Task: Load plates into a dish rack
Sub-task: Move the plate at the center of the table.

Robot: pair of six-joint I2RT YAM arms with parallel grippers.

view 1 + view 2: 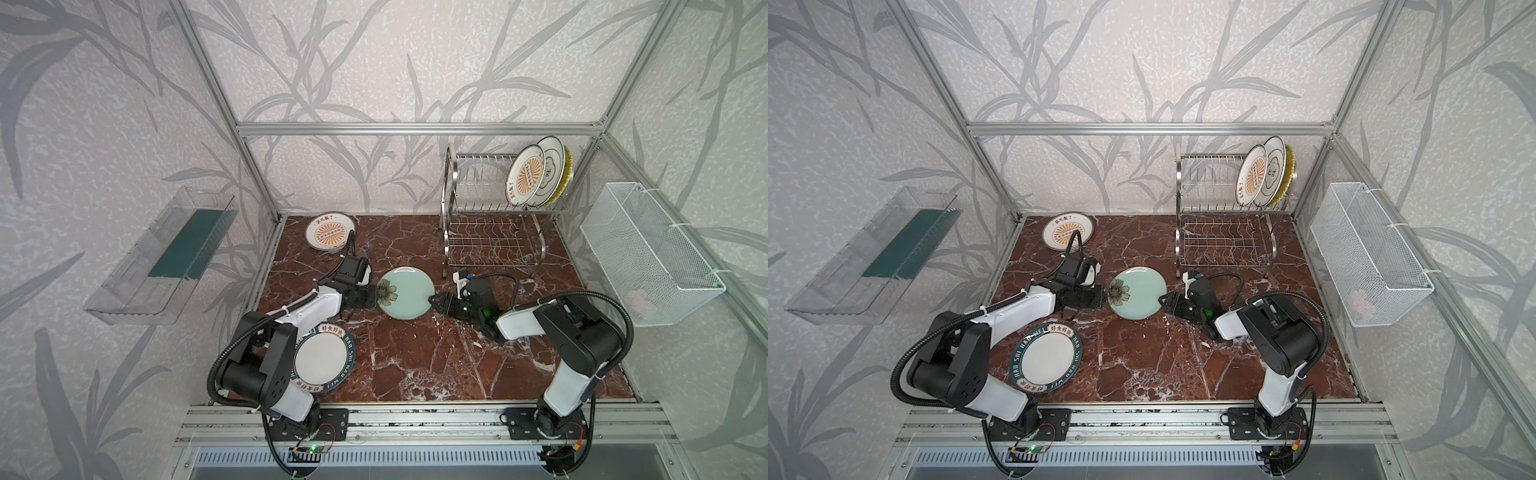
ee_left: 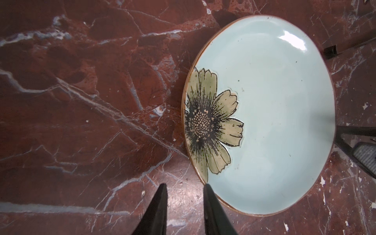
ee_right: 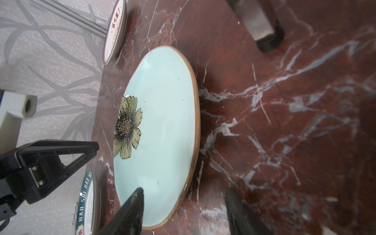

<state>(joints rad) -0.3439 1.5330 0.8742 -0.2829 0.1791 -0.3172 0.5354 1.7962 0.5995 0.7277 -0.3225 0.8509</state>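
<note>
Pale green plate [image 1: 409, 293]: glossy glazed round with a thin brown rim and a printed flower at one edge. It lies at the centre of the desk [image 1: 436, 365], which is veined red marble.

Left gripper [image 2: 184, 185]: jaws narrowly parted, one tip right at the rim by the flower, nothing between them.

Right gripper [image 3: 184, 189]: jaws spread astride the opposite rim, not clamped.

Steel-wire dish rack [image 1: 490, 199] stands at the back; the yellow plate [image 1: 567, 170] in it shows only an edge sliver.

Dish rack [image 1: 451, 166] upper slots free beside 3 plates [image 1: 525, 174].
</note>
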